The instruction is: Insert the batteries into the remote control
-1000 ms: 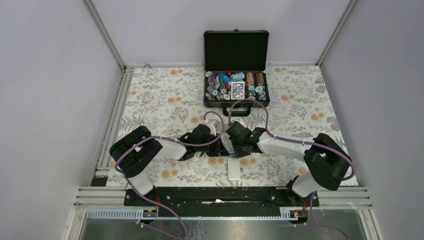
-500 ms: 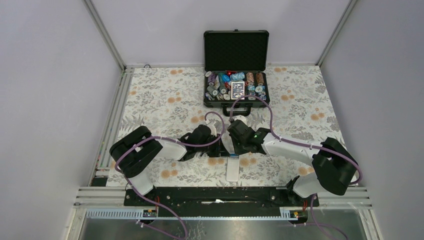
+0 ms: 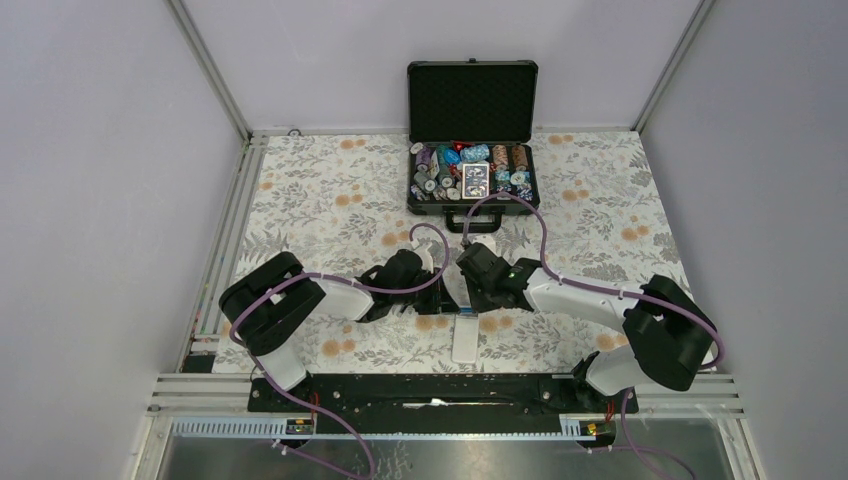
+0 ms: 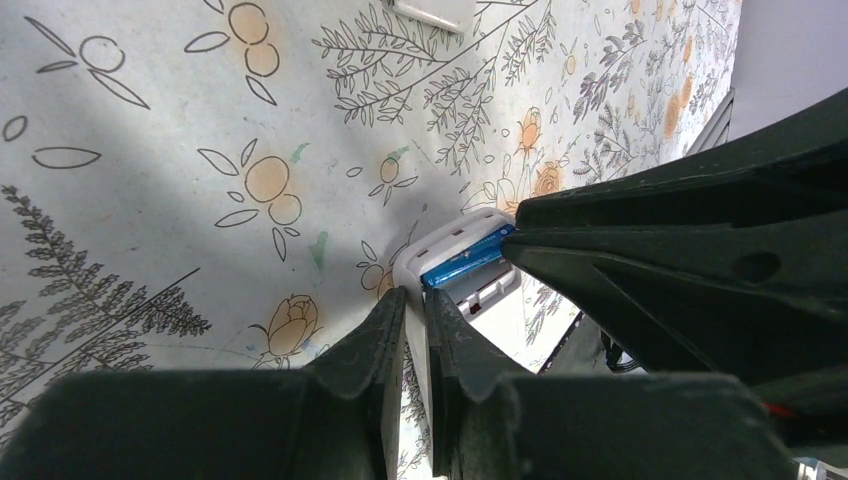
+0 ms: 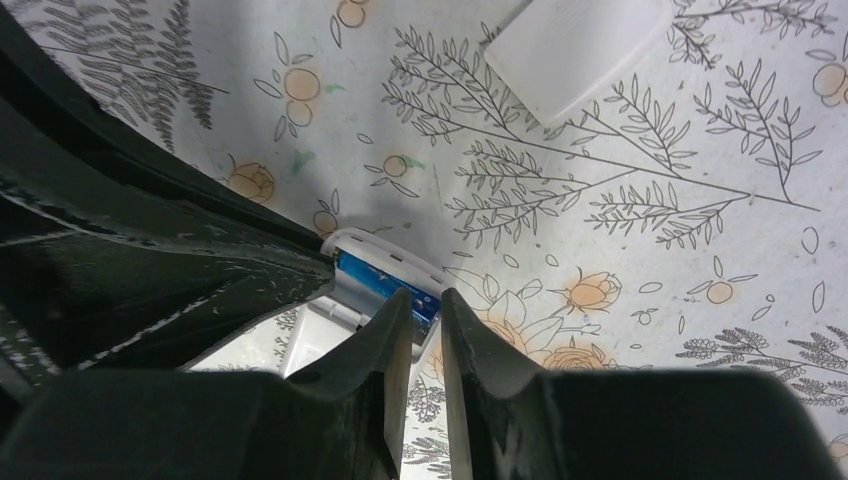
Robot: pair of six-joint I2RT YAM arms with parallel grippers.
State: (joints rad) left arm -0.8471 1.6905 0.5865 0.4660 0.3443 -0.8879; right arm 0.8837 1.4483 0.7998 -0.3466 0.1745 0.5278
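The remote control (image 4: 452, 228) lies back up between both grippers, its battery bay open. One blue battery (image 4: 465, 262) lies in the bay along the end wall; it also shows in the right wrist view (image 5: 365, 278). My left gripper (image 4: 417, 298) is shut on the remote's thin white side wall. My right gripper (image 5: 425, 297) is closed narrow at the opposite rim (image 5: 375, 243), with the battery's end between its fingers. In the top view the left gripper (image 3: 440, 292) and right gripper (image 3: 468, 285) meet over the remote and leave its white body in view on the near side. No other battery shows.
A flat white panel (image 3: 466, 338) lies on the flowered cloth just beyond the grippers, also seen as a white panel (image 5: 580, 45) in the right wrist view. An open black case (image 3: 472, 190) of chips and cards stands at the far side.
The right arm's elbow has swung out to the right and its gripper has shifted slightly. The left arm and the white panel have stayed put.
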